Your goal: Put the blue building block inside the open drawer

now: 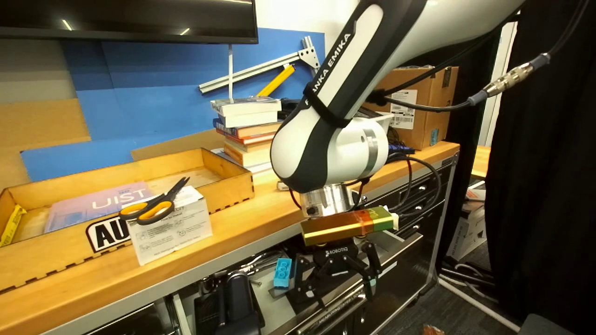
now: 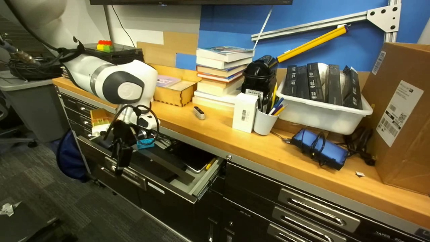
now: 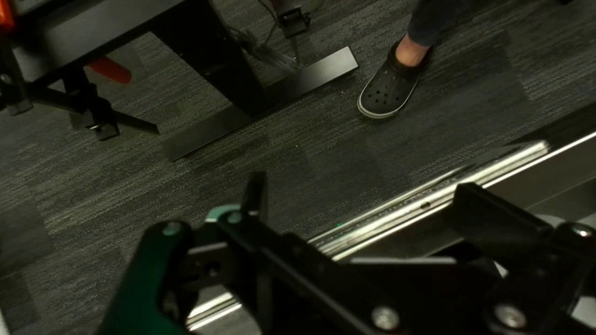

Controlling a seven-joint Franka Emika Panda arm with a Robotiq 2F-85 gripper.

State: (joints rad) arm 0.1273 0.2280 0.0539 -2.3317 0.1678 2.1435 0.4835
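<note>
One blue block (image 1: 282,273) sits in the drawer (image 1: 274,304), behind its front edge; the claw (image 1: 345,297), spread apart, grips nothing. Placement looks done: we should lift clear of that edge, block untouched.

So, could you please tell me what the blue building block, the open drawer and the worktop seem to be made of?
The blue building block: probably smooth moulded plastic; even colour, round studs.
The open drawer: apparently metal, dark and semi-gloss in front, its thin edge shining silvery.
The worktop: likely wood, satin, given its warm tan tone; a laminate is possible.
</note>
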